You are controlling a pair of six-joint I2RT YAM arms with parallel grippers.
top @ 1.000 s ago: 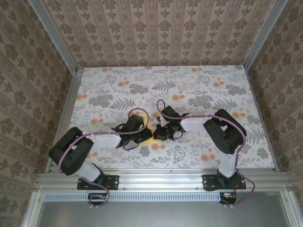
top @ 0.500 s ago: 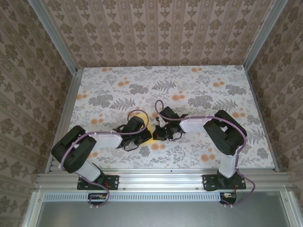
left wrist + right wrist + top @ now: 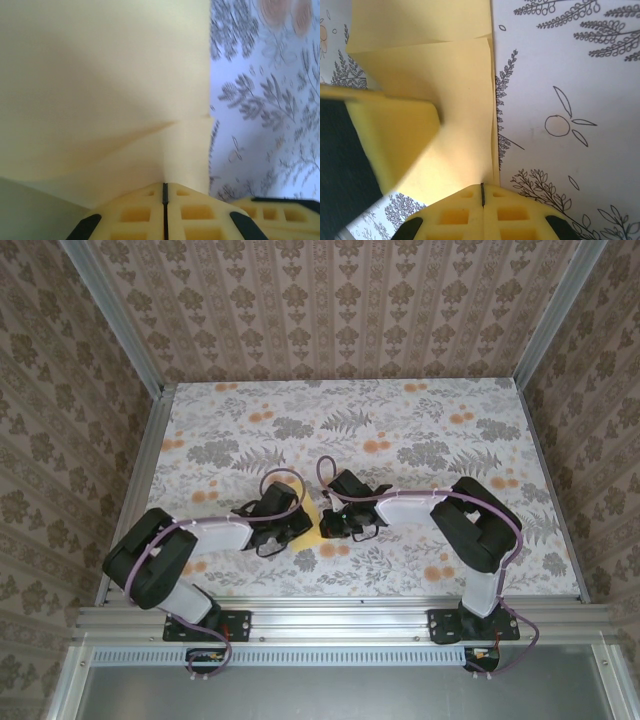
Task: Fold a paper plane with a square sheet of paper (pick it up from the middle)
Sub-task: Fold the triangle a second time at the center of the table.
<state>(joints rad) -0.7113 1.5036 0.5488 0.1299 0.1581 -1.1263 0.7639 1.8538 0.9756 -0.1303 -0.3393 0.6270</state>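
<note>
Tabletop [image 3: 450,405] with floral print carries everything. Left arm [image 3: 205,536] and right arm [image 3: 440,502] both reach to its near middle, wrists almost meeting.

Square sheet of paper [image 3: 311,527] sits between the two wrists, lifted at least partly off the print and mostly covered from above. In the left wrist view the sheet [image 3: 100,75] is a bowed panel with a straight right edge and a faint diagonal crease [image 3: 140,132] running toward the fingertips. In the right wrist view the sheet [image 3: 462,100] shows two overlapping layers, long edge just above the tabletop.

Left hand [image 3: 164,192] is shut and sweeping over the sheet, pressing the fold. Right hand [image 3: 481,192] is closed tight on the paper, no gap. What looks like the left hand's pad [image 3: 395,135] shows blurred and touching the paper in the right wrist view, so the two hands sit close.

Judgement: mid-fold, flap laid over, its fold being pressed down, plane not yet formed.

To do this step well:
- Move both hands together; any relative twist will shear or tear thin paper.
- Line up the flap edge with the layer below before lowering.
- Take out the bow first, else the crease lands off-line.
- Set the paper flat, then press along the fold.
- Release one hand at a time so the sheet can't spring back.
</note>
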